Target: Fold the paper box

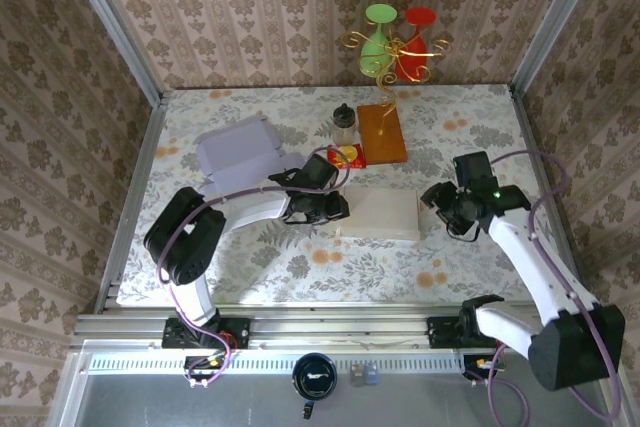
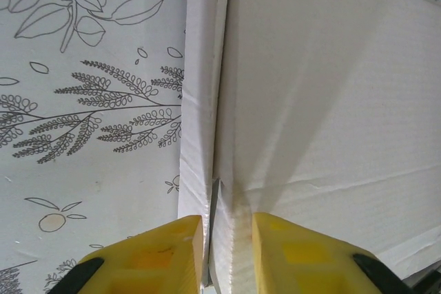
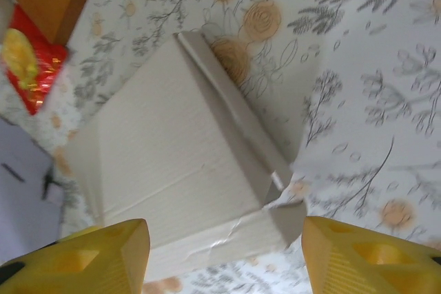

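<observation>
The white paper box [image 1: 380, 215] lies flat in the middle of the flowered table. My left gripper [image 1: 338, 209] is at its left edge. In the left wrist view the yellow fingers [image 2: 172, 253] are slightly open over the side edge of the box [image 2: 331, 87], and nothing is gripped in the narrow gap of the left gripper [image 2: 227, 256]. My right gripper [image 1: 437, 202] hovers by the box's right edge. In the right wrist view the right gripper [image 3: 226, 253] stands wide open above a creased corner of the box [image 3: 172, 163], holding nothing.
A purple box [image 1: 238, 152] lies at the back left. A brown board [image 1: 382, 132], a red snack packet [image 1: 347, 156] and a small dark bottle [image 1: 344, 122] sit just behind the paper box. Green and red glasses on a gold stand [image 1: 395, 47] are at the back wall.
</observation>
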Motion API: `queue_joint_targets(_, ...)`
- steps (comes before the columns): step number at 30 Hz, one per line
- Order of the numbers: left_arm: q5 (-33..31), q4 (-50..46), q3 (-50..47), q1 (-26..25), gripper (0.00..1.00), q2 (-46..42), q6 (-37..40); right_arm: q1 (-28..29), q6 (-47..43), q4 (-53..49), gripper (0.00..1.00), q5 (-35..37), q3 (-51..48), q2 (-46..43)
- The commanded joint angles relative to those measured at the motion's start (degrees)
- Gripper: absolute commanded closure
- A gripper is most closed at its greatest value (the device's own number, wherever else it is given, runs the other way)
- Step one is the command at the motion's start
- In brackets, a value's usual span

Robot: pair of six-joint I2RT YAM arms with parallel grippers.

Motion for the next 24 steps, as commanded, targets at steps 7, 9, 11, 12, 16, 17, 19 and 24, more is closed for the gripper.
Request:
queue_joint_targets(7, -0.80, -3.05, 1.90, 0.07, 0.70, 1.00, 2.08, -1.03, -18.55, 4.24, 0.36, -5.88, 1.66, 13.64)
queue_joint_targets(9, -0.49, -3.12, 1.86, 0.05, 0.68, 1.08, 2.26, -1.03, -19.46, 6.52, 0.35, -6.31, 0.60, 13.95)
queue_joint_targets(11, -0.32, -3.04, 1.66, 0.03, 0.67, 1.30, 2.44, -1.16, -20.06, 7.89, 0.34, -5.95, -0.37, 14.39)
queue_joint_targets(12, -0.25, -2.79, 1.40, 0.03, 0.67, 1.31, 2.48, -1.29, -20.49, 8.29, 0.35, -6.17, -0.59, 15.09)
queue_joint_targets(16, 0.17, -0.96, 0.26, 0.36, 0.66, 1.32, 2.13, -1.38, -21.18, 10.13, 0.40, -8.33, -1.20, 18.34)
queue_joint_targets(17, 0.28, -0.52, -0.07, 0.39, 0.66, 1.32, 1.98, -1.38, -21.39, 10.42, 0.41, -8.52, -1.33, 18.94)
queue_joint_targets(19, 0.30, -0.30, -0.35, 0.62, 0.66, 1.29, 1.84, -1.38, -21.70, 10.02, 0.42, -8.01, -1.14, 20.08)
queue_joint_targets(24, 0.39, 0.40, -1.15, 0.75, 0.66, 1.20, 1.71, -1.38, -21.90, 9.55, 0.44, -6.75, -1.05, 21.35)
